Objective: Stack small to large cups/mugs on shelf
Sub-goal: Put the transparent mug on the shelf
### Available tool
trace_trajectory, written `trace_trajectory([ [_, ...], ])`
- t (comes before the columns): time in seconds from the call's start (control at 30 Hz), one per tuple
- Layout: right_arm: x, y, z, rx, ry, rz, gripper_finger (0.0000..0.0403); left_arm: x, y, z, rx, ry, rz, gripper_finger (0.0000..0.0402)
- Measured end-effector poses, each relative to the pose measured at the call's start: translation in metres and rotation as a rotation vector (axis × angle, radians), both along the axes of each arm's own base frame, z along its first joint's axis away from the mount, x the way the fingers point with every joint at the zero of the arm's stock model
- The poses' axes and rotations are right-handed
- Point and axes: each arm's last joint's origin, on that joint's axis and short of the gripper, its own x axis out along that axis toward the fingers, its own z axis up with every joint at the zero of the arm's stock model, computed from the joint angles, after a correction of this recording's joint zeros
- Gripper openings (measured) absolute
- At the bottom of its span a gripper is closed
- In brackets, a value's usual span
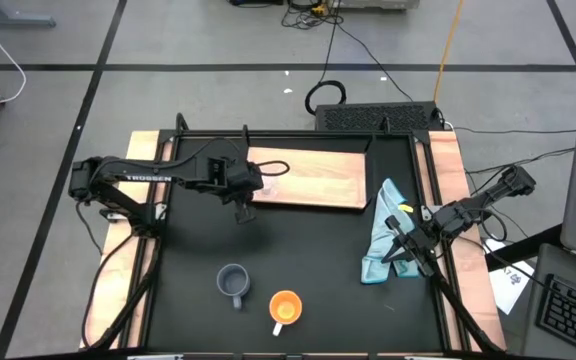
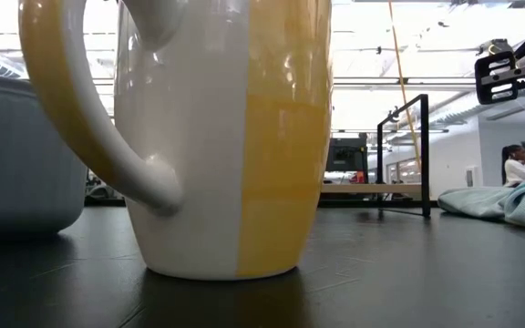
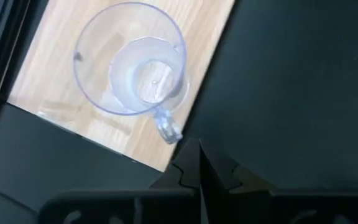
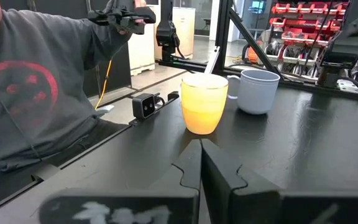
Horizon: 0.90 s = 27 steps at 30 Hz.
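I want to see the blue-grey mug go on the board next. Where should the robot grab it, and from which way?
Probably the rim wall, from straight above. The blue-grey mug stands upright, mouth open to the top. Its handle sticks out toward the table's near edge, so one finger could slip inside and one outside on the side away from the handle. The orange mug stands apart from it, leaving room.

Crumpled light-blue cloth (image 1: 383, 235), right table edge
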Motion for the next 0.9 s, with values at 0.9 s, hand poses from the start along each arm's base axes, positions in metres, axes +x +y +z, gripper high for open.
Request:
trace_trajectory([
  [0.9, 0.000, 0.000, 0.000, 0.001, 0.000, -0.001, 0.0000, 0.004, 0.021, -0.012, -0.001, 0.043, 0.010, 0.0000],
])
